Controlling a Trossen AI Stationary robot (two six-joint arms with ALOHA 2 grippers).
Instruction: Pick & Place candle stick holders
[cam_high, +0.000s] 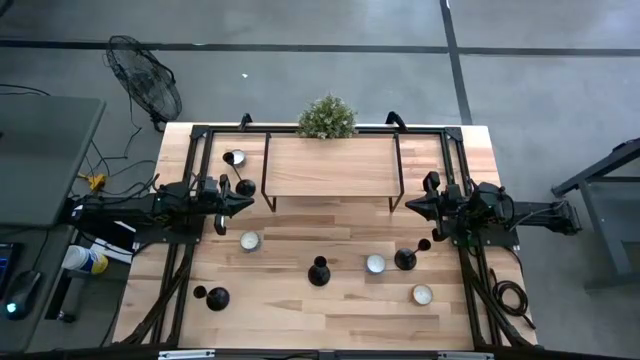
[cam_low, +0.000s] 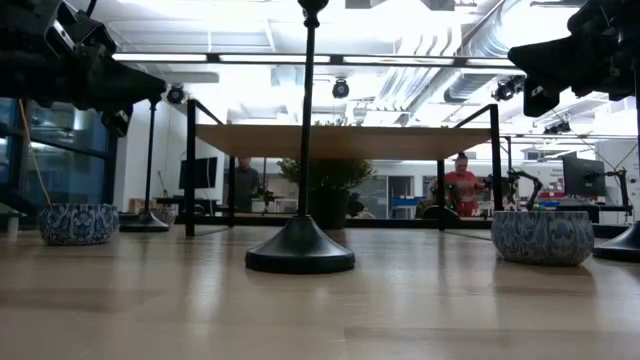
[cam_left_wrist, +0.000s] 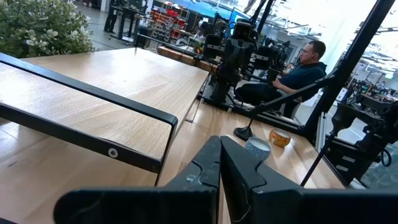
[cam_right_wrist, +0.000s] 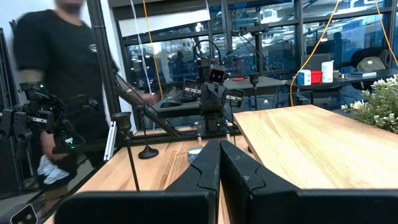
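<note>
four candle holders (cam_high: 318, 271) are spread over the bench (cam_high: 300, 320). the left gripper (cam_high: 247, 203) and right gripper (cam_high: 410, 205) are held closed, empty, beside the shelf (cam_high: 330, 165).

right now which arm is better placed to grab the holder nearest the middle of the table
Left, probably. The candle stick holder stands about midway, but the left gripper sits slightly nearer than the right gripper. Both are shut and would need opening first.
</note>
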